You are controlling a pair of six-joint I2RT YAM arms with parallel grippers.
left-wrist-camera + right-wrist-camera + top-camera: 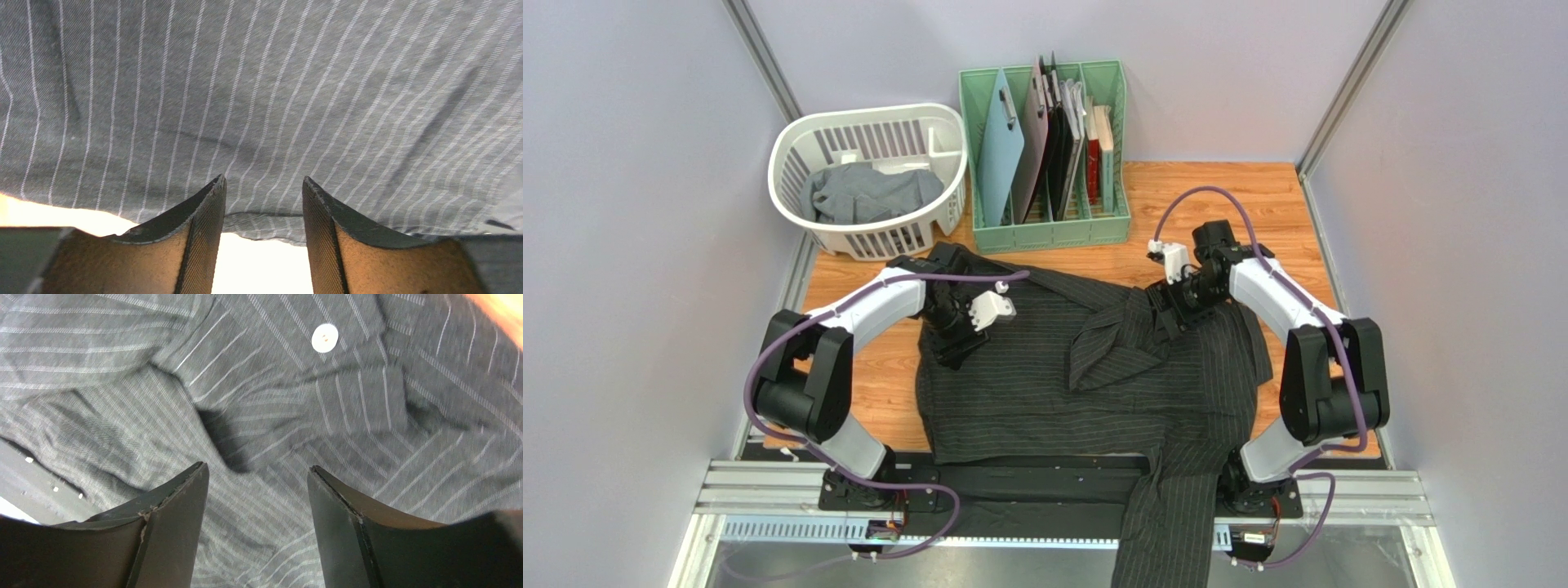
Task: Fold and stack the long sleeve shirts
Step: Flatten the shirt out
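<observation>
Two shirts in play; the black pinstriped shirt [1075,380] lies spread across the table [1271,208], one sleeve [1167,527] spilling over the near edge; the grey shirt [873,194] sits bundled in the white basket [799,147] at the far left, beside the green rack [1044,227]. The left gripper [971,312] is low about midway along the left edge of the cloth, jaws apart, nothing pinched, the fabric's edge just past its tips in the wrist view; the right gripper [1171,298] is right of the cloth's middle, jaws likewise apart over rumpled stripes and a white button [324,337], holding nothing. My read: the fold is barely begun, the shirt only laid out. To do it well, each side wants a bite on the edge itself, not on a bunched pleat, or the panel drags crooked; both arms should pull evenly so the stripes run straight; that dangling sleeve likely needs bringing onto the body first, or its weight may tug the shirt toward the edge.
</observation>
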